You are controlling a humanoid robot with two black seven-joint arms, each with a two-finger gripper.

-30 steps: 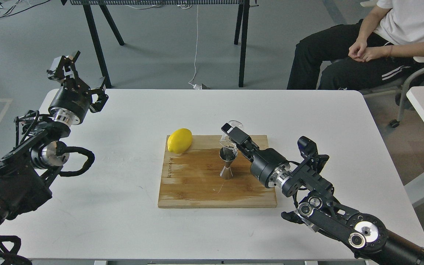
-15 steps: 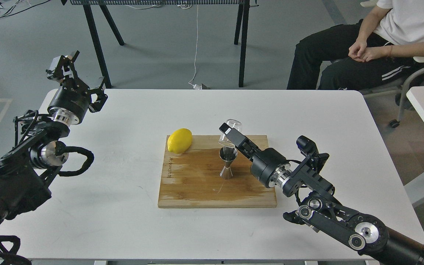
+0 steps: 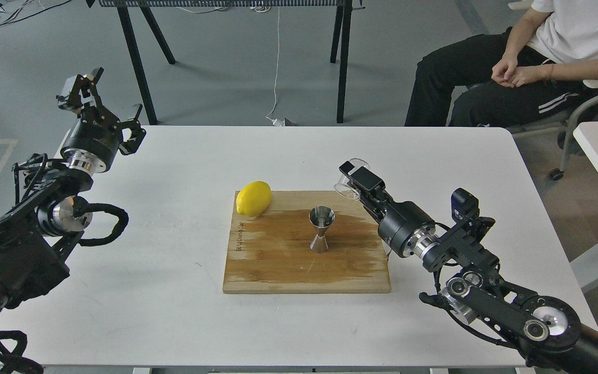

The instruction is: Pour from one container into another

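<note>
Head view: the right hand [image 3: 353, 179] holds the glass cup [image 3: 350, 179] between its closed fingers, the cup tipped on its side with its mouth toward the left. A second ago this hand held the cup directly over the jigger [image 3: 321, 229], mouth tilted down into it; now hand and cup have drawn back up and to the right, beyond the far right corner of the cutting board [image 3: 307, 262], well clear of the jigger's mouth. The jigger stands upright on the board, below and to the left of the right hand, in the same spot as before. Whether the cup holds any liquid cannot be told. The board's top looks darker and wet around and behind the jigger. The lemon [image 3: 253, 198] lies at the board's far left corner, farther left of the hand than the jigger, unmoved.

The left hand [image 3: 102, 101] is raised over the counter's [image 3: 174, 322] far left corner, well apart from the board, fingers spread and holding nothing. It has shifted slightly up and to the left since the earlier frames.
</note>
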